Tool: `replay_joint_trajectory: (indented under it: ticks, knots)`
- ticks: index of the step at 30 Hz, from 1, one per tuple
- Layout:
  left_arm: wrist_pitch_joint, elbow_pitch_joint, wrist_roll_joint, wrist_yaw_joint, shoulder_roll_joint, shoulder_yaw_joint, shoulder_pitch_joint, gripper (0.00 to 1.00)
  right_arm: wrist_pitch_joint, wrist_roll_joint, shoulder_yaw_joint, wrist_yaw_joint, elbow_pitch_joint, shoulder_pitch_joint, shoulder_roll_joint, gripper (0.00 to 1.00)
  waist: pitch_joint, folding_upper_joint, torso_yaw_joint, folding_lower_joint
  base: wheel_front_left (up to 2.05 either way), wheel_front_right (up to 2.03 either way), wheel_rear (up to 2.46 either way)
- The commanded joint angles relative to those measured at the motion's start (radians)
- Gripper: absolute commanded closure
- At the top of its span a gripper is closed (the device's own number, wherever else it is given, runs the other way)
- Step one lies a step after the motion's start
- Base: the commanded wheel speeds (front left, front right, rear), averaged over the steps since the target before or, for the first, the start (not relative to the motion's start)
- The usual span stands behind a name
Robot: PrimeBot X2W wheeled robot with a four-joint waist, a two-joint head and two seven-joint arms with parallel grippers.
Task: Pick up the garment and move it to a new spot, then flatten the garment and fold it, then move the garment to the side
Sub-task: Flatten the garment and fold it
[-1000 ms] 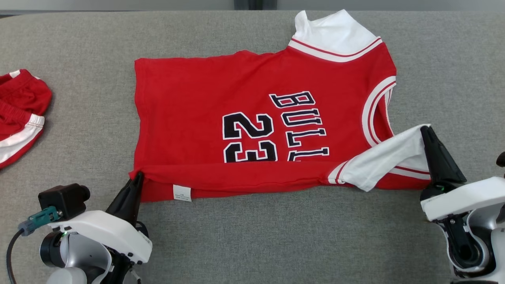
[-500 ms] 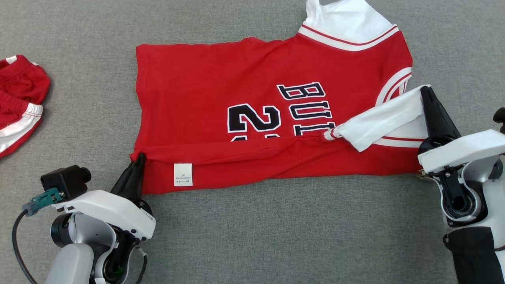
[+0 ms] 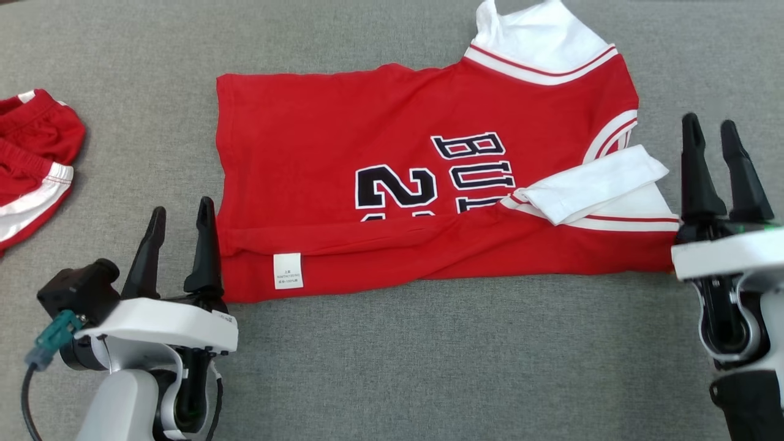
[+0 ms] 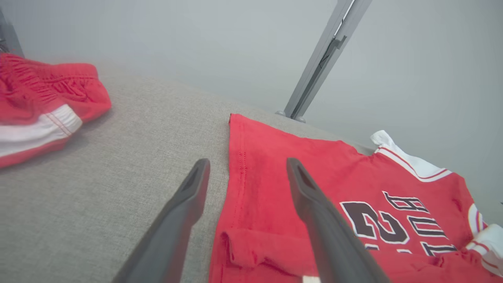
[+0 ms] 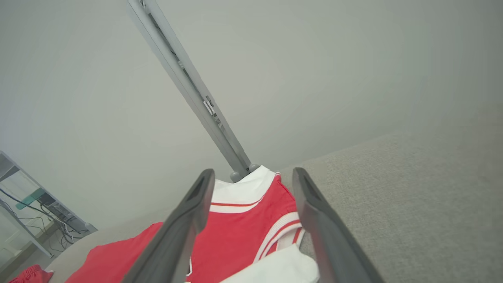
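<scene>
fingers (image 3: 205, 251) spread on left gripper (image 3: 182, 207) and right gripper (image 3: 709, 120), flanking the garment (image 3: 343, 135).

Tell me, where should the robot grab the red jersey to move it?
Probably the jersey at its two near corners: the hem corner by the left gripper, the sleeve-end corner by the right gripper, each pinched from the outer side. The folded-over edge lies flat there, doubled.

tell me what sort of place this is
Probably a robot lab or test room, not a home: a grey cloth-covered work surface, a metal post against a plain wall, and a rack with loose cables.
</scene>
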Motion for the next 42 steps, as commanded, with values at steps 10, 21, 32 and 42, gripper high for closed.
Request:
replay_joint_trajectory:
  ticks: [10,21,32,42]
  knots:
    - [-0.176,-0.014,0.165,0.023,0.005,-0.053,0.028,0.00,-0.076,-0.276,-0.006,0.002,-0.184,0.210,-0.009,0.00,-0.071,0.0000,-0.034,0.0000,0.00,0.00,0.00]
    - [-0.202,0.090,0.273,0.019,0.052,-0.032,0.018,0.00,-0.075,-0.450,-0.041,0.002,-0.199,0.345,0.022,0.00,-0.153,0.0000,-0.035,0.0000,0.00,0.00,0.00]
    - [-0.177,0.086,0.281,0.023,0.072,-0.047,0.138,0.00,-0.055,-0.480,-0.064,0.002,-0.188,0.445,0.059,0.00,-0.204,0.0000,-0.038,0.0000,0.00,0.00,0.00]
    - [-0.157,0.074,0.269,0.030,0.069,-0.056,0.130,0.00,-0.045,-0.469,-0.064,0.002,-0.190,0.433,0.067,0.00,-0.200,0.0000,-0.032,0.0000,0.00,0.00,0.00]
